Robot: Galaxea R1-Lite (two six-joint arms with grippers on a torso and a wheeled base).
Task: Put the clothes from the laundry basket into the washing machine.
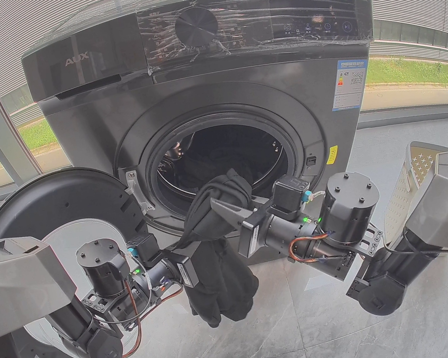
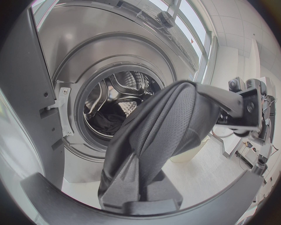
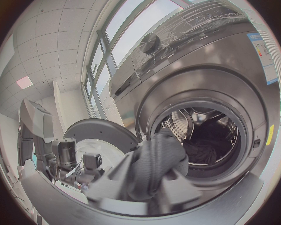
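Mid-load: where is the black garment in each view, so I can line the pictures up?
Head view: garment at centre, hanging below the drum mouth, upper end at its rim.
Left wrist view: garment in the foreground, overlapping the drum mouth's edge.
Right wrist view: garment in the foreground, overlapping the mouth's edge.
Shared landmark: the drum mouth.

Bright daylight through the windows (image 1: 411, 41), sheen on the washing machine (image 1: 110, 117), wrist views bulge
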